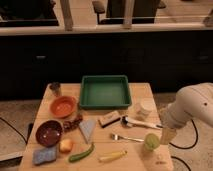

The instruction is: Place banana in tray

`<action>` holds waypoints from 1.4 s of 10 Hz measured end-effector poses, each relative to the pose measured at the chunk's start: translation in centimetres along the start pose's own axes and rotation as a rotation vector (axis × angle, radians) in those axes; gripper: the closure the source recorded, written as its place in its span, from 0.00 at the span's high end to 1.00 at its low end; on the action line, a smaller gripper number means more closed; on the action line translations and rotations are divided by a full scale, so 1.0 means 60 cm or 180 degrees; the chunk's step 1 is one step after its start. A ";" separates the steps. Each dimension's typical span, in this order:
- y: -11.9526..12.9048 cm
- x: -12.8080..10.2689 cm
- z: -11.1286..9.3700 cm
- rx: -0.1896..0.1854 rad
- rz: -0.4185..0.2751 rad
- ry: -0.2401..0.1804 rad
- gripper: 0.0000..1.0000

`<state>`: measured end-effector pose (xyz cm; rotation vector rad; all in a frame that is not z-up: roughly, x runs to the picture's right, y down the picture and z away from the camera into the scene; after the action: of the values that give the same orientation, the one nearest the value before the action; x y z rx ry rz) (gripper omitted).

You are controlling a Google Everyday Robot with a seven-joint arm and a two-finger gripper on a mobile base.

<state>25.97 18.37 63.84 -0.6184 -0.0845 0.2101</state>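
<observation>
Nothing is done yet, we judge: the tray [105, 92] holds no fruit, the banana [112, 156] lies well apart near the table [142, 92] front edge, and the gripper [168, 136] hangs at the right; open or closed, we cannot tell.

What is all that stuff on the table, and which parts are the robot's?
large rectangular green plastic tray: one, green, back centre of table
small slim pale-yellow banana: one, yellow, front edge
round orange bowl: one, orange, left of tray
round dark-red bowl: one, maroon, front left
long curved green vegetable: one, green, left of banana
round yellow-red apple: one, yellow-red, beside dark-red bowl
metal fork: one, silver, right of centre
round light-green object: one, green, front right
wooden table: one, tan, under everything
white robot arm: one, white, right of table
gripper: one, pale, hanging at table's right edge
</observation>
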 end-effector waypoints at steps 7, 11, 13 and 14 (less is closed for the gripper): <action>0.037 -0.035 0.019 -0.0021 0.0037 -0.0055 0.80; 0.059 -0.061 0.035 -0.0055 0.0064 -0.0061 0.80; 0.068 -0.065 0.047 -0.0073 0.0058 -0.0033 0.80; 0.072 -0.067 0.053 -0.0083 0.0061 -0.0024 0.80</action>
<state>20.86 22.72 63.81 -0.6446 -0.0885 0.2301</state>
